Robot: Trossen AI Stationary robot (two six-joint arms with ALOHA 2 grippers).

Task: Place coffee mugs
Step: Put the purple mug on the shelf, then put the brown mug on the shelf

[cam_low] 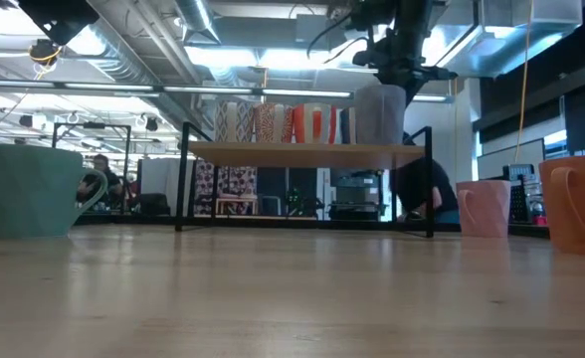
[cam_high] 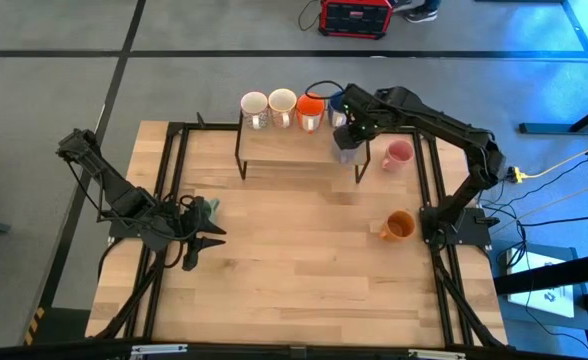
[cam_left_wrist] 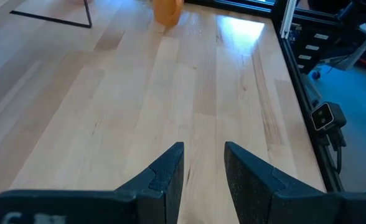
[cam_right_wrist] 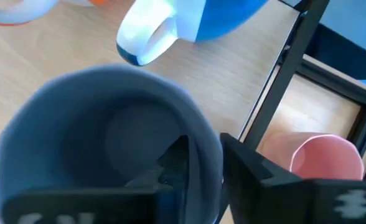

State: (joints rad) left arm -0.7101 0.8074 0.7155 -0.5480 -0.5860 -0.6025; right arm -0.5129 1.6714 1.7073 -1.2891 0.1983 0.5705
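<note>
R gripper (cam_high: 346, 135) pinches the grey mug's (cam_high: 345, 139) rim, one finger inside, at the shelf's (cam_high: 274, 146) right end beside the blue mug (cam_high: 325, 104). Risk: it clips blue or tips off the edge on release. Prob. not yet seated; base contact hidden. L gripper (cam_high: 196, 243) waits slightly parted, empty.

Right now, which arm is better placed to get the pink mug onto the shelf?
Probably the right. Its gripper is at the shelf's right end, gripping the grey mug, with the pink mug just beside. The left gripper sits across the table by the green mug.
</note>
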